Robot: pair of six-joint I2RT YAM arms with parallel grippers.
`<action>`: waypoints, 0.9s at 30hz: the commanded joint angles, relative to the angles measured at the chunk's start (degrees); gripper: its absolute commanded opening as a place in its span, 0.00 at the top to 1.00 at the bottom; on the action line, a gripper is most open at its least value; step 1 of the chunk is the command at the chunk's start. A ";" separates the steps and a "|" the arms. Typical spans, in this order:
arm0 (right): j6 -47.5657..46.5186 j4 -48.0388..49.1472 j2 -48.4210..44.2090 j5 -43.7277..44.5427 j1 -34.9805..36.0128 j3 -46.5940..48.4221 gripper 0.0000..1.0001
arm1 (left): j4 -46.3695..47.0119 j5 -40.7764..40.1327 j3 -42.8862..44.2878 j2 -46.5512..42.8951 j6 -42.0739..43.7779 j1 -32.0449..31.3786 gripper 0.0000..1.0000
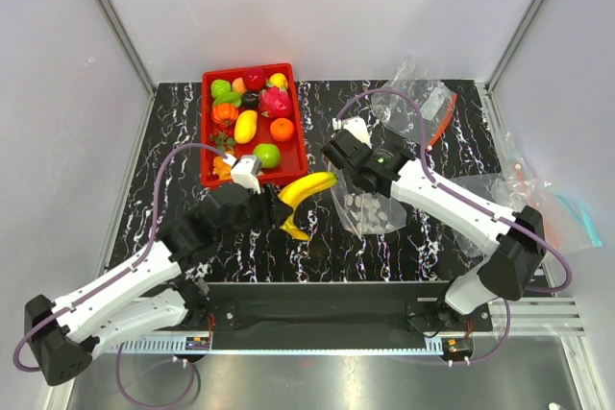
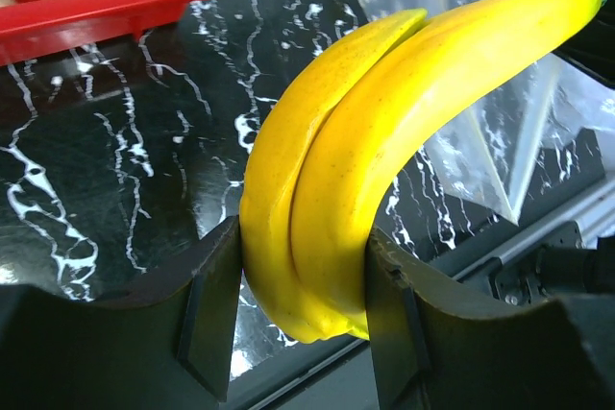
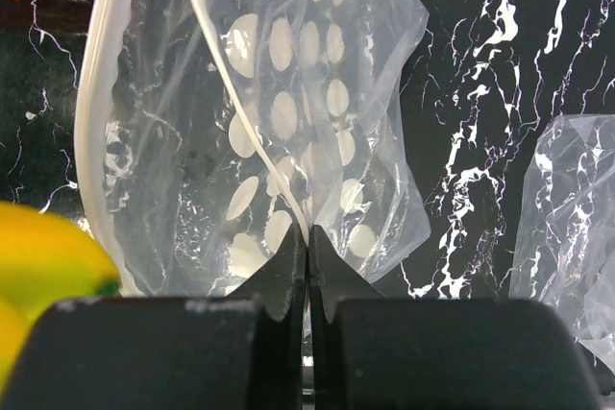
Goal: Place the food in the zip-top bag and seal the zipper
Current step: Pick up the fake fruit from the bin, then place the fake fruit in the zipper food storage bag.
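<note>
A: Nearest first: the left pincer (image 2: 303, 324) is clamped on the banana bunch (image 2: 384, 141) near one end. The long end sticks out toward 2 o'clock and looks lifted off the tabletop (image 1: 173, 132).
B: Bag?
A: The zip-top bag (image 3: 288, 93) lies just at 3 o'clock of the banana tip. The right pincer (image 3: 307, 266) is pinched tight on one lip. The zipper (image 3: 91, 122) strip on the other lip bows away, so the mouth gapes.
B: Failure modes?
A: My read: only one lip is held. If the banana nudges the free lip, the film folds and the mouth collapses, or the bag skates on the tabletop. The grip is far from the tip, so the bunch could pivot in the jaws on contact.
B: Rest of the food?
A: Farthest out, at 11 o'clock: round orange (image 1: 282, 129), green apple (image 1: 266, 155) and yellow oval fruit (image 1: 246, 126) in the red tray (image 1: 206, 141). The bag looks small for all four, and overfilling would stop the zipper closing.
</note>
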 commanded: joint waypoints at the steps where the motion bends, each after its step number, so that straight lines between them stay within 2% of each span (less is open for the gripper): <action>1: -0.33 1.10 0.37 -0.57 -0.48 1.57 1.00 | 7.56 -2.77 -0.50 -2.33 0.85 -2.01 0.78; 9: -0.33 0.93 0.46 -1.45 -0.48 1.65 1.00 | 6.52 -6.11 2.13 2.49 4.09 -5.61 0.78; 16: 0.20 0.66 -0.16 -1.98 -0.48 2.36 1.00 | 1.25 -13.14 8.19 10.32 5.24 -9.04 0.79; 20: 0.81 -0.48 -0.77 -1.89 -0.48 2.97 1.00 | -6.04 -21.82 14.06 16.37 4.89 -10.36 0.79; 23: 1.07 -0.13 -1.21 -3.29 -0.39 2.80 1.00 | -9.65 -24.30 17.76 20.24 5.50 -11.42 0.79; 27: 1.25 1.36 -1.65 -5.84 -0.39 1.92 1.00 | -10.10 -24.83 20.41 23.51 6.38 -13.08 0.79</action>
